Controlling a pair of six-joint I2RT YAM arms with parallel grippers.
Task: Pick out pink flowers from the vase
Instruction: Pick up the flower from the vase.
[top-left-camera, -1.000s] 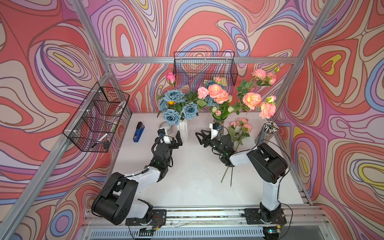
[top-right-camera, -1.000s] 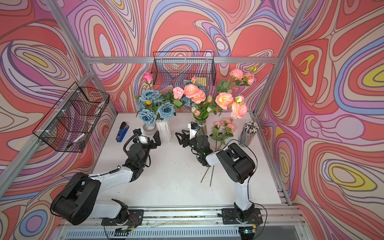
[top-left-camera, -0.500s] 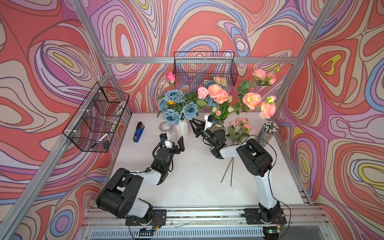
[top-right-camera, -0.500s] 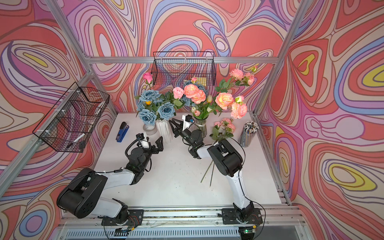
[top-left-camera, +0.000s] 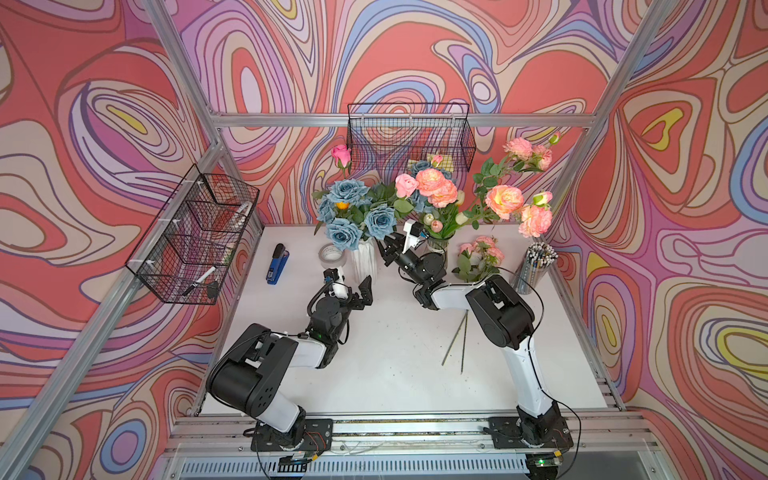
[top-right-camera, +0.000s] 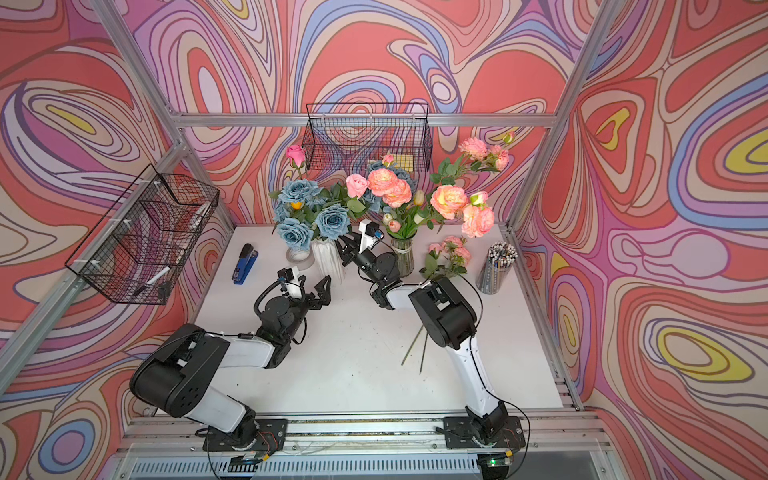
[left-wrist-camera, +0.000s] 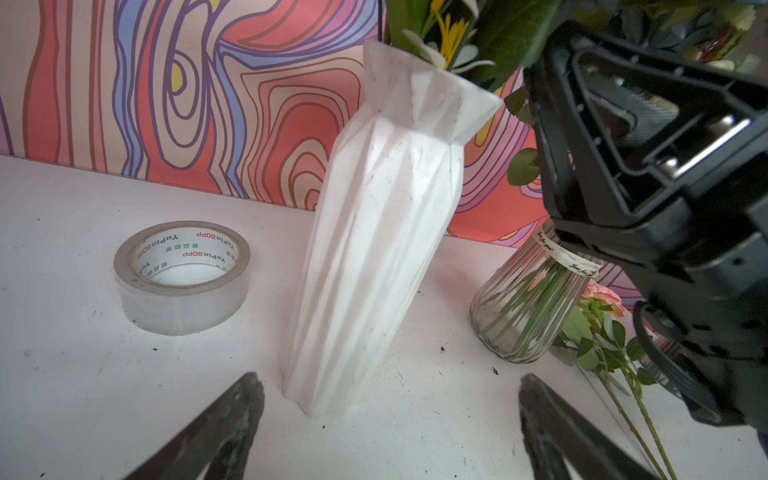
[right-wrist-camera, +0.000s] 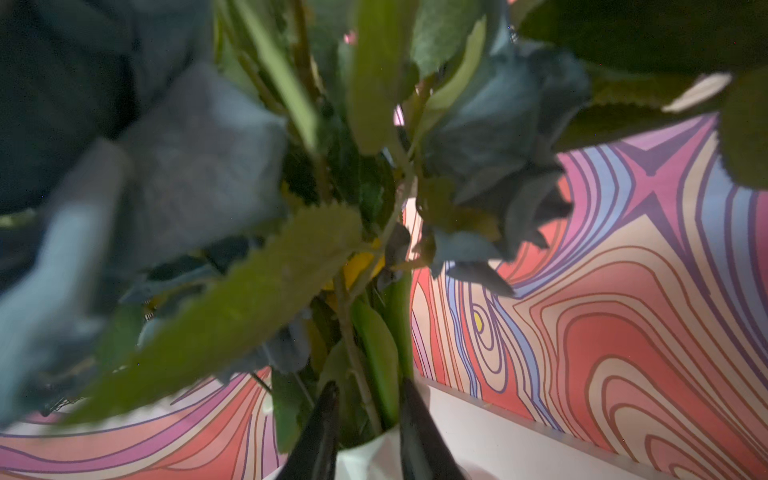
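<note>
Several blue roses (right-wrist-camera: 498, 124) around right fingers (right-wrist-camera: 318, 436)

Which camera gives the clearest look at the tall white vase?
The left wrist view: the white vase stands whole, rim to base. In both top views the blue roses hide its neck, leaving only the lower body. The right wrist view shows just a sliver of its rim.

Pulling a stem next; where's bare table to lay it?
Widest bare table: between the left arm and right arm, in front of the white vase, beside the stems of the laid pink flowers. Smaller patch in front of the stapler. Crowded along the back: tape, glass vase, those flowers, pen cup.
</note>
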